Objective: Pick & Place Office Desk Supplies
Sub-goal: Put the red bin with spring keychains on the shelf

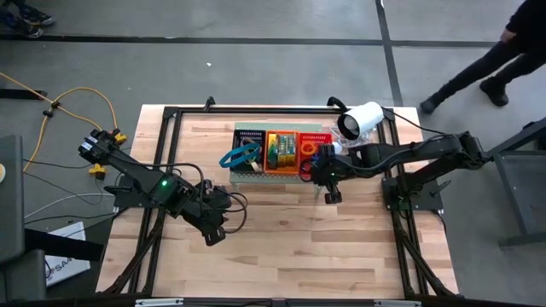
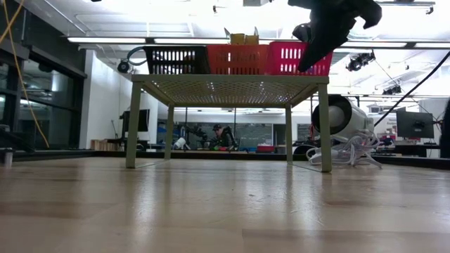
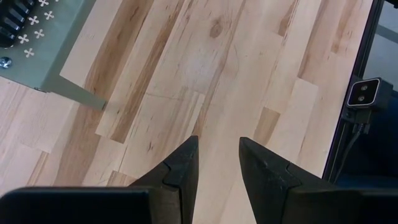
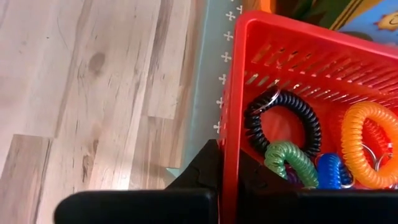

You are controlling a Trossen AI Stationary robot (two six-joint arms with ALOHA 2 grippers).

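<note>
While the left claw (image 3: 216,163) hangs over bare table (image 1: 281,230) well off the stand's (image 1: 281,175) near-left corner, its fingers apart and empty, the right claw (image 1: 328,181) sits at the stand's right end, closed on the wall of the red tray (image 4: 280,56). Inside that tray lie coil loops: black (image 4: 283,121), green (image 4: 289,160), blue (image 4: 333,171) and orange (image 4: 373,143). A blue loop (image 1: 239,155) rests on the black tray (image 1: 249,141) at the stand's left end.
</note>
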